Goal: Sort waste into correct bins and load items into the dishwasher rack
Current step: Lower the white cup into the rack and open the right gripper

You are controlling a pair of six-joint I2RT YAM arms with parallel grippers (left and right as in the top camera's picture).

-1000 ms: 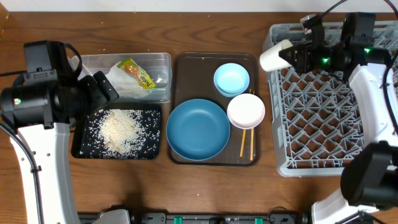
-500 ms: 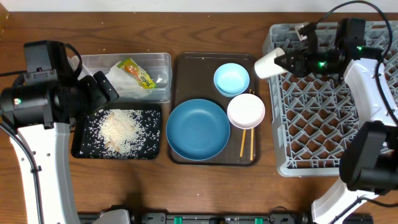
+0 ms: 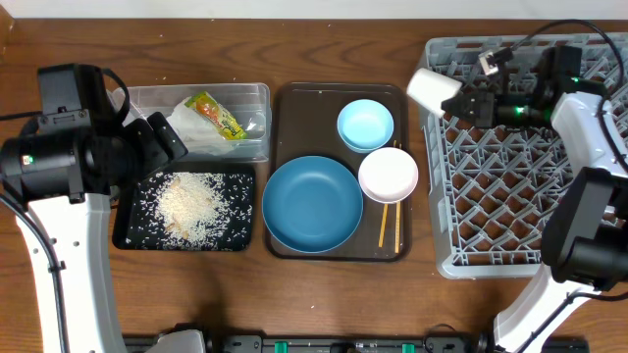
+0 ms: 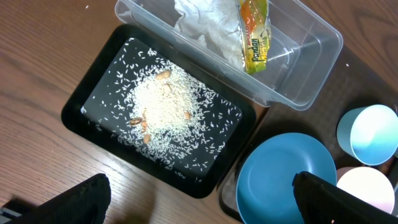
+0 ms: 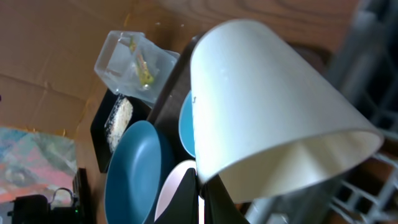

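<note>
One cream cup (image 3: 430, 88) hangs tipped at the grey rack's (image 3: 530, 206) top-left corner, its rim pinched in the closed right gripper (image 3: 457, 99). The brown tray (image 3: 294, 108) holds one blue plate (image 3: 312, 204), a light-blue bowl (image 3: 365, 125), a white bowl (image 3: 388, 175) and two chopsticks (image 3: 389, 227). The left gripper (image 4: 209, 199) gapes wide above the black tray (image 4: 93, 134).
</note>
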